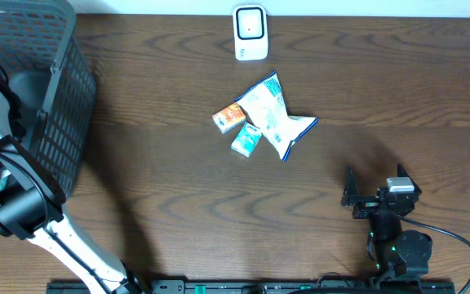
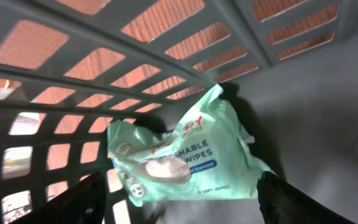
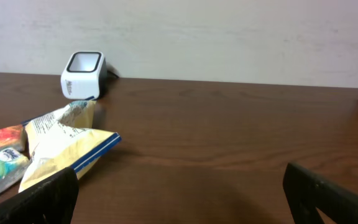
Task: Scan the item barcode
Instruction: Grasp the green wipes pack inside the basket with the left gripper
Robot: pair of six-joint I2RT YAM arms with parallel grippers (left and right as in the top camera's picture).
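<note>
Left gripper (image 2: 182, 190): fingers spread, holding nothing, inside basket (image 1: 55, 122).
Wipes pack (image 2: 188, 158): loose on basket floor, just ahead.
Right gripper (image 3: 179, 177): spread wide, empty, well above table (image 3: 229, 143).
Chip bag (image 1: 274, 114), orange carton (image 1: 228, 118), teal carton (image 1: 246, 140): mid-table, near scanner (image 1: 250, 33).

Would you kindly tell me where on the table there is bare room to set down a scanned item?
Bare wood lies between the basket and the two small packs, and also between the chip bag and the right gripper. It is crowded at the centre, below the scanner, where bag and packs lie bunched together.
</note>
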